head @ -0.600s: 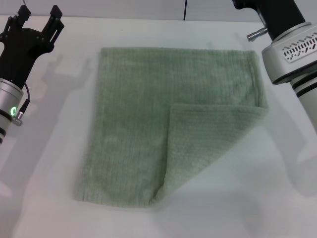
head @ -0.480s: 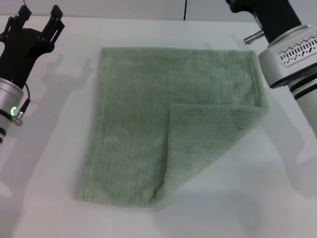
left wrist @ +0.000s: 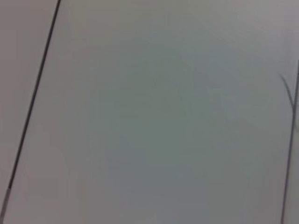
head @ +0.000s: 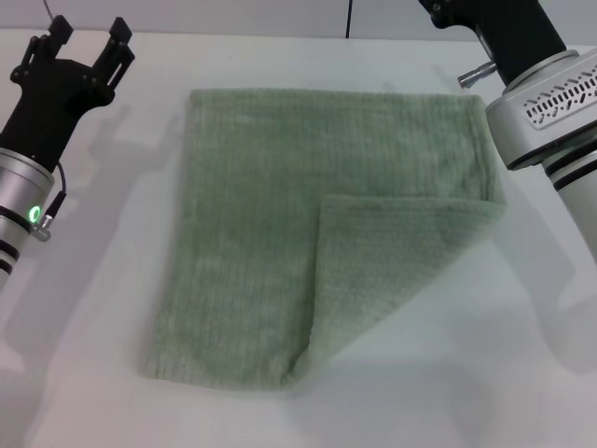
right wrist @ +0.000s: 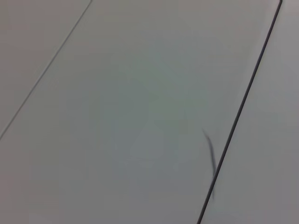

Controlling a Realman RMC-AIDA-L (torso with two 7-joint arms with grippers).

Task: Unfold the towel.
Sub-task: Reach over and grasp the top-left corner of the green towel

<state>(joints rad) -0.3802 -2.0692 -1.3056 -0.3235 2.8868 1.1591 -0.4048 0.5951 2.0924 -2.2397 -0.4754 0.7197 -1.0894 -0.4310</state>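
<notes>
The towel (head: 280, 215) is a pale sage-green terry cloth lying flat on the white table (head: 103, 280) in the head view. Its near right corner is folded over onto the cloth as a triangular flap (head: 392, 261). My left gripper (head: 89, 35) is open and empty, held above the table beyond the towel's far left corner and apart from it. My right arm (head: 546, 103) hangs by the towel's far right corner, and its gripper runs off the top of the view. The wrist views show no towel.
Both wrist views show only a pale flat surface crossed by a thin dark seam (left wrist: 32, 98) (right wrist: 240, 112). The table's back edge meets a wall with a dark vertical line (head: 350, 19).
My left gripper has shifted slightly to the right. My right arm has moved a little to the left, toward the towel's far right corner. The towel has not moved.
</notes>
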